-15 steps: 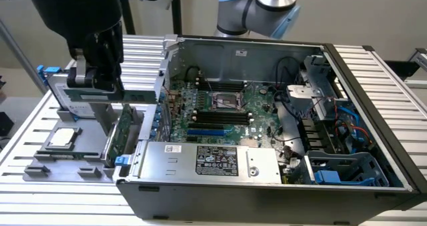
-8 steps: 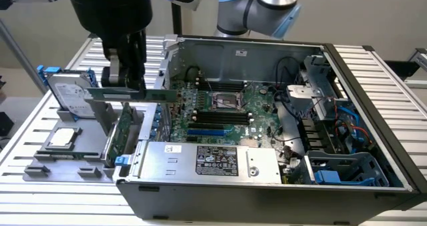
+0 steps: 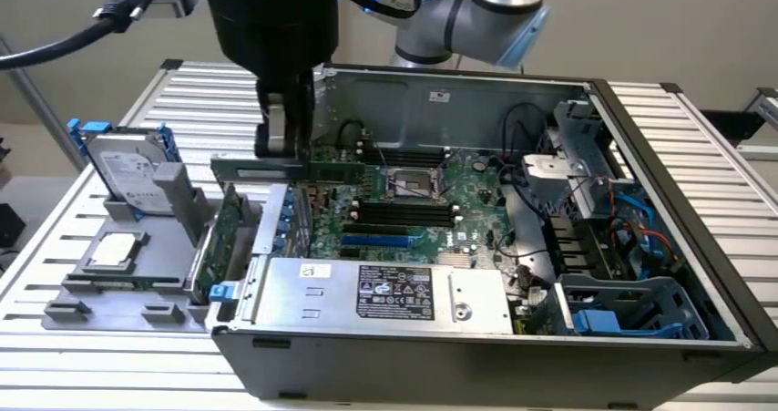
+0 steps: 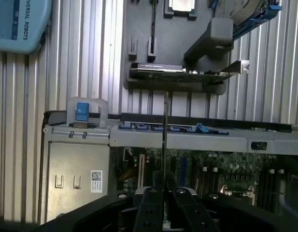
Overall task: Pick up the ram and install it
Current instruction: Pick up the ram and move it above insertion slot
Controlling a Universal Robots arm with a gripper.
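Slatted metal table (image 3: 695,138): open computer case (image 3: 486,367), grey parts holder (image 3: 71,313).

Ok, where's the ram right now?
The ram is in the gripper, held level above the wall of the computer case on the exterior view's left, near the motherboard.

A ribbed metal table (image 3: 705,138) (pale slats) fronts a beige wall (image 3: 662,24).

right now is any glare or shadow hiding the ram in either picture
exterior view: soft even light, no glare, and the long thin green ram stick held in the black end effector is evenly lit; wrist view: bluish cast, the ribbed metal table is bright, the green motherboard sits in shade, and the ram shows edge-on as a thin dark line.
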